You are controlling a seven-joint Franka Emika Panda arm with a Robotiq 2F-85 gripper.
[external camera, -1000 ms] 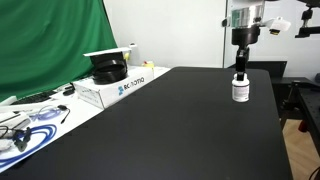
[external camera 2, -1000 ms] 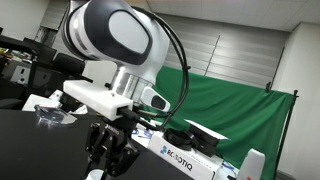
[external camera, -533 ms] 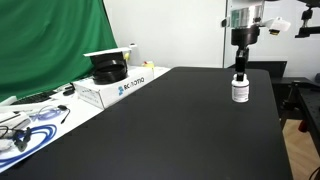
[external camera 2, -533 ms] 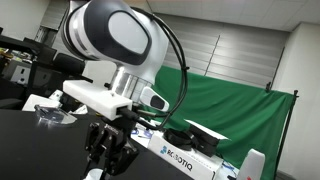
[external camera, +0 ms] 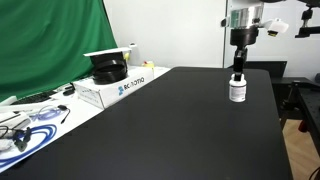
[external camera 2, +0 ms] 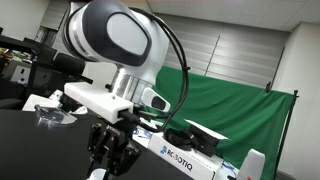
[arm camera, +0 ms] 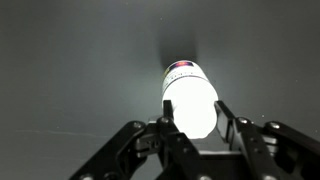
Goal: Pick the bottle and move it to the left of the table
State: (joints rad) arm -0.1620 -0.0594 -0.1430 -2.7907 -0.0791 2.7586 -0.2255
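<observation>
Backdrop: green screen (external camera: 50,40) beside the black table (external camera: 180,125).
Tool (external camera: 238,72): fingers (arm camera: 181,128) clamped on the bottle (external camera: 238,92), upright near the table's far end.
Unclear: glare whitens the bottle in the wrist view; whether its base touches the table cannot be told.

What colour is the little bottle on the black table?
The bottle is white with a dark label band, clearest in the wrist view.

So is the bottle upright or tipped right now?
Upright. In an exterior view the bottle stands vertical, cap up, beneath the gripper; wrist view shows fingers close against both its sides.
</observation>
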